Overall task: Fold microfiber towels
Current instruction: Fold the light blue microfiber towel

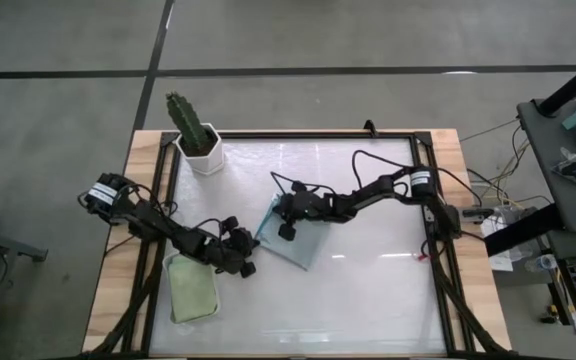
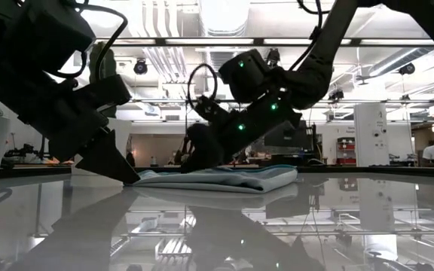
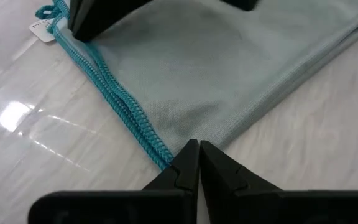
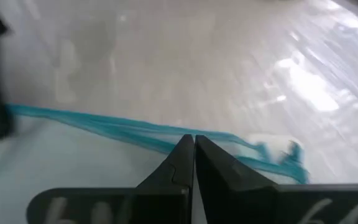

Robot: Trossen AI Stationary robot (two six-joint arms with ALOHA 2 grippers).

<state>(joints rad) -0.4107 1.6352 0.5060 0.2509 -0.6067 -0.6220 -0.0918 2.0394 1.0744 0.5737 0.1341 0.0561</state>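
- Pale blue towel (image 1: 293,238) lies near the middle of the glossy white table (image 1: 368,290), folded over on itself, with a teal stitched hem along its edges.
- Left gripper (image 3: 197,154) has its two dark fingers pressed together, the tips meeting in a point right at one corner of the towel; whether any cloth is pinched between them cannot be told.
- Right gripper (image 4: 194,144) also has its fingers together, tips down on the towel's hemmed edge near the other corner of the same end as the left gripper; a grip on the fabric cannot be confirmed here either.
- From the low view both grippers reach down to the towel's left end, the towel showing as a flat, slightly puffed layer on the mirror-like surface.
- Green towel (image 1: 194,291) sits folded in a white tray (image 1: 171,262) at the table's near-left; the left arm crosses over the tray's upper part and hides that portion.
- Left wrist view shows a small white label at the towel's corner; its print is too small to read, and a dark shape of the other gripper cuts across the cloth near that corner.
- Towel's weave looks fine and soft, the hem a chain of looped thread; the fingers are matte black, wedge-shaped plastic.
- Cactus (image 1: 189,120) stands in a white faceted pot (image 1: 204,155) at the table's far-left corner, well apart from the work.
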